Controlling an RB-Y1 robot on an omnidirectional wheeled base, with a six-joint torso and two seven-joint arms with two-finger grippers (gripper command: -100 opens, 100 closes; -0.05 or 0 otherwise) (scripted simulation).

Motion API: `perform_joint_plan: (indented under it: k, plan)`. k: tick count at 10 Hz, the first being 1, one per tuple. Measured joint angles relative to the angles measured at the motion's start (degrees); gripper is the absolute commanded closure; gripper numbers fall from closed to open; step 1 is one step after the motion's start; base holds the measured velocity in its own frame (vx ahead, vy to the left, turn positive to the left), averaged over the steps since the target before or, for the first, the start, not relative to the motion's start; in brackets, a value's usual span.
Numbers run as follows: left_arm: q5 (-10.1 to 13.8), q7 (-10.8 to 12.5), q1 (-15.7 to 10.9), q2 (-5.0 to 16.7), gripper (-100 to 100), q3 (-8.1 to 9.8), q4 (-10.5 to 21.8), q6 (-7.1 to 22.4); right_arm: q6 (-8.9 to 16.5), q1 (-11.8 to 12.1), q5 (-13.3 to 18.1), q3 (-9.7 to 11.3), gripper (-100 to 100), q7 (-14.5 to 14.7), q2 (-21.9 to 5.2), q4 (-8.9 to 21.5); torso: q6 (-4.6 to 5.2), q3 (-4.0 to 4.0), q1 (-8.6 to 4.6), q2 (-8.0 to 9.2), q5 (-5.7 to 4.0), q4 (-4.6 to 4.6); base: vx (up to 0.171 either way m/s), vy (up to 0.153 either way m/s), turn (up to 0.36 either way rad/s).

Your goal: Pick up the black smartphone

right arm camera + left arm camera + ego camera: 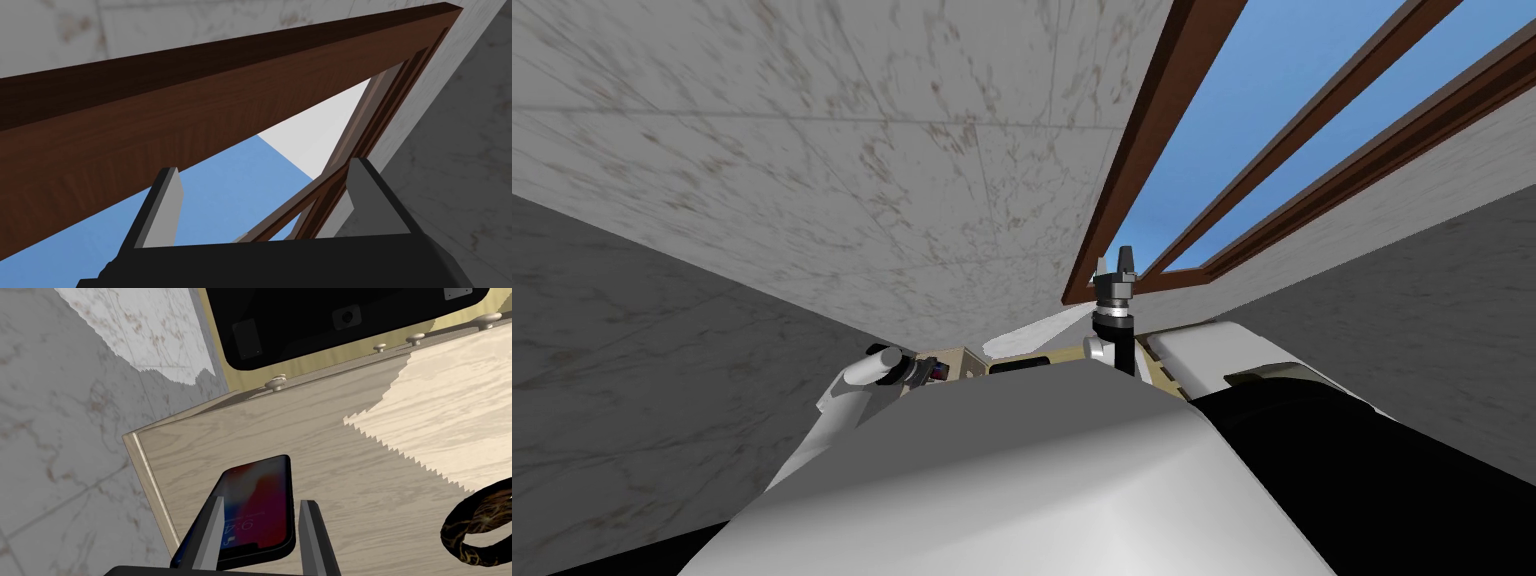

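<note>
Where the table (pixel 325 453) comes to its corner, the one black smartphone (pixel 255 483) sits at the edge within the left hand (pixel 261 502) (gripped or not, I cannot tell), bare tabletop separating it from one dark ring (pixel 475 533), while the raised right hand (pixel 262 167) gapes wide, empty.

Home room, marbled walls (pixel 812 150), wood-framed window (pixel 1212 150), knobbed wooden dresser (pixel 325 453)
</note>
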Motion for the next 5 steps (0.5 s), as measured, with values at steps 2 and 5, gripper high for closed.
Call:
perform_joint_plan:
  k: [2, 5]
  plan:
    - [0.0, 0.0, 0.0, 0.0, 100, -0.01, 0.0, 0.0, 0.0, 0.0, 0.0, 0.0, 0, 0.0, 0.0, 0.0, -0.01, 0.0, 0.01, 0.01, 0.01, 0.0, 0.007, -0.002, 0.04]
    - [1.2, -0.2, 0.0, 1.3, 0, 1.0, -1.0, 1.9, 0.0, 0.0, 0.0, 0.0, 0, 0.0, 0.0, 0.0, -0.03, -0.03, 0.0, -0.05, 0.02, -0.01, 0.015, -0.005, 0.033]
